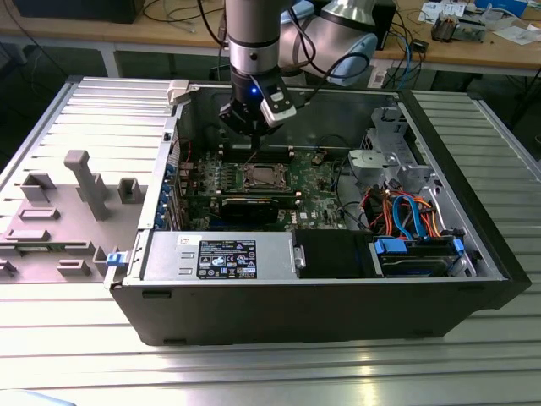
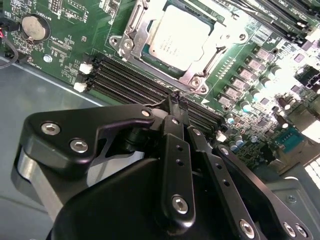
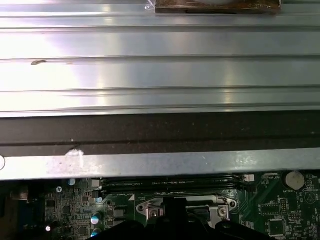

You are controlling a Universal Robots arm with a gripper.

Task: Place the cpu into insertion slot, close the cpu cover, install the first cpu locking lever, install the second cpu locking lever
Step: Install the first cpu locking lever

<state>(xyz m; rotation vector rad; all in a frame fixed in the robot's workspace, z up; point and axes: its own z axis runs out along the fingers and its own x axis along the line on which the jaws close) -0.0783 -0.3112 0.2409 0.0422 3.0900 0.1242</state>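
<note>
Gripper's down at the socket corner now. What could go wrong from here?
1. The black gripper, jaws together, sits at a corner of the square silvery metal cover frame; a slip could scrape the green motherboard or the long black memory slots beside it.
2. Sideways force there might shift the frame over the flat grey-silver cpu.

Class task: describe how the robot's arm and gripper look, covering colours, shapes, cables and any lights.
In the exterior view, the arm is a grey cylinder with a silver ring and a small blue light near the wrist; dark cables run beside it. A white block sits at the wrist. The gripper is matte black, built of flat linkage bars joined with silver screws, narrowing to slim fingertips.
</note>
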